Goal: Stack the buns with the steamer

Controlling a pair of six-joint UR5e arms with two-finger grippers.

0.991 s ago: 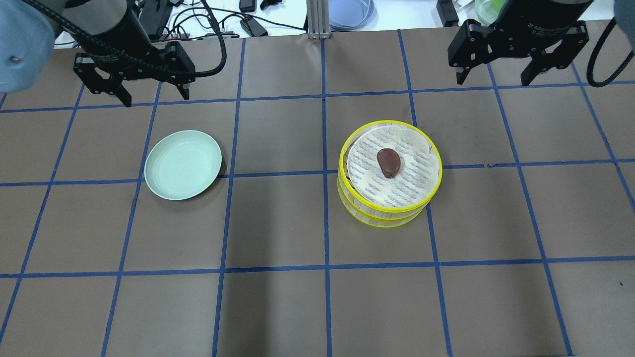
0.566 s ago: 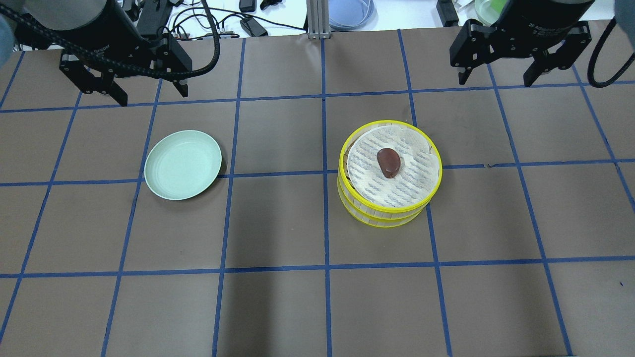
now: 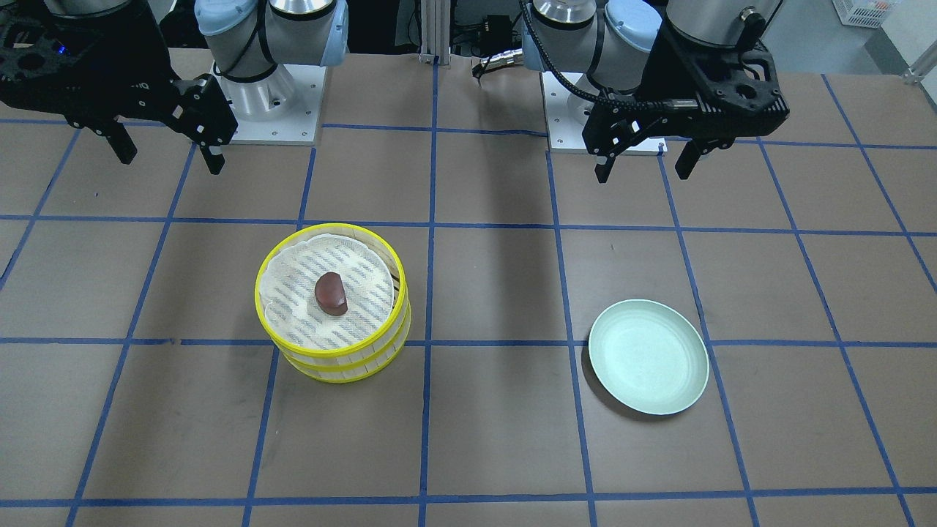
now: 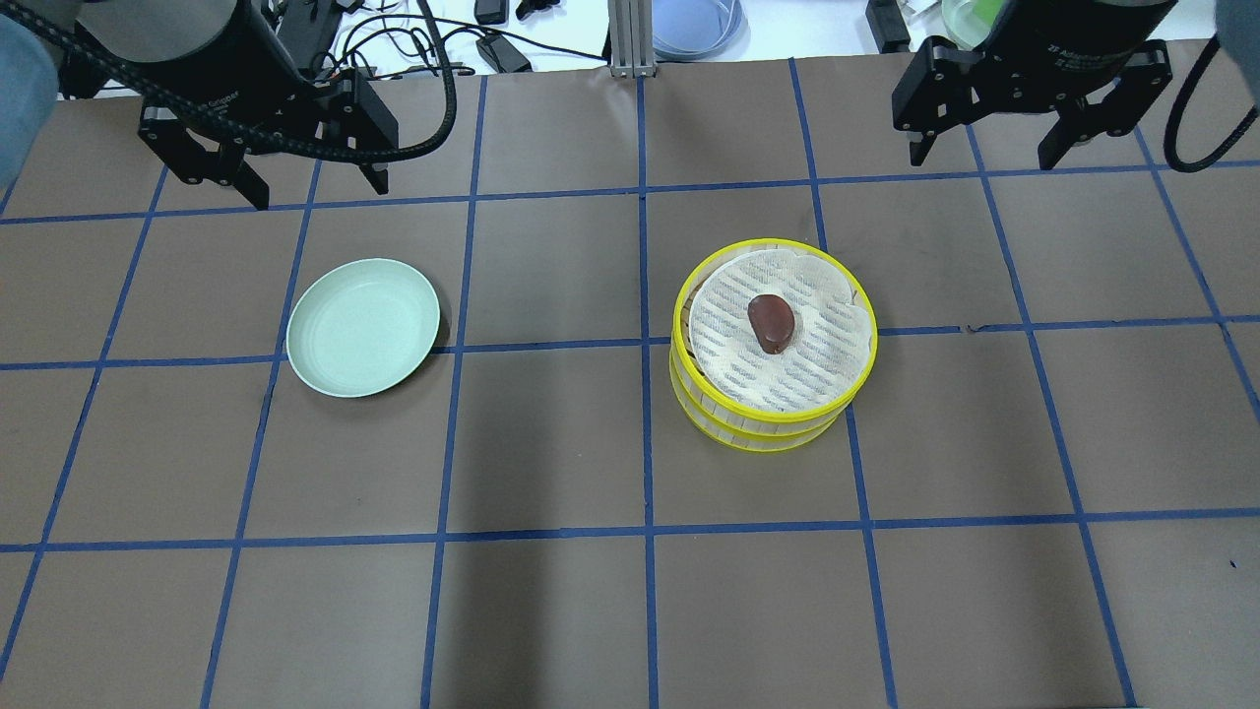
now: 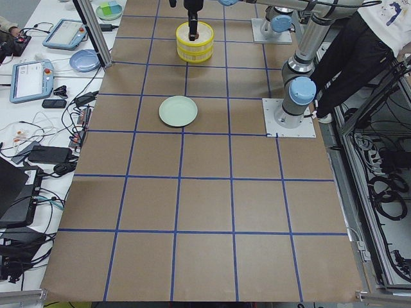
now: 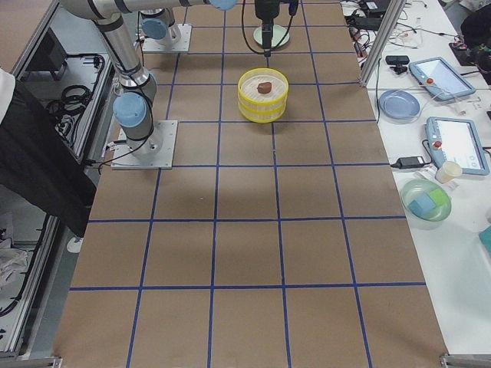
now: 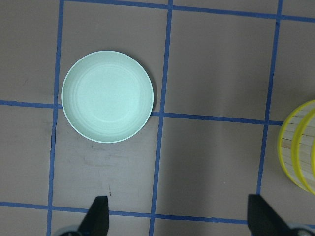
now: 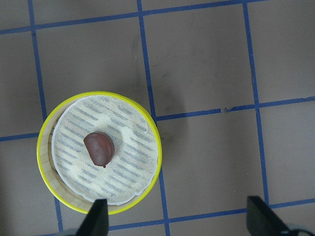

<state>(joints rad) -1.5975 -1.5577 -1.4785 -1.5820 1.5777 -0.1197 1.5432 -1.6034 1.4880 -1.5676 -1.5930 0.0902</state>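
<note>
A dark reddish-brown bun (image 4: 771, 322) lies on white paper in the top tier of a yellow two-tier steamer (image 4: 694, 394), right of the table's middle; it also shows in the front view (image 3: 331, 293) and the right wrist view (image 8: 99, 148). The cream-white bun is out of view. The pale green plate (image 4: 362, 326) is empty, left of middle. My left gripper (image 4: 313, 192) is open and empty, high above the table behind the plate. My right gripper (image 4: 984, 156) is open and empty, high behind and to the right of the steamer.
The table is brown paper with a blue tape grid. Beyond its far edge lie cables, a blue plate (image 4: 694, 25) and a metal post (image 4: 630, 39). The arm bases (image 3: 267, 95) stand at the robot's side of the table.
My left gripper has swung slightly, first to the left and then back to the right, staying high and open. The right gripper, bun, steamer and plate have not moved.
</note>
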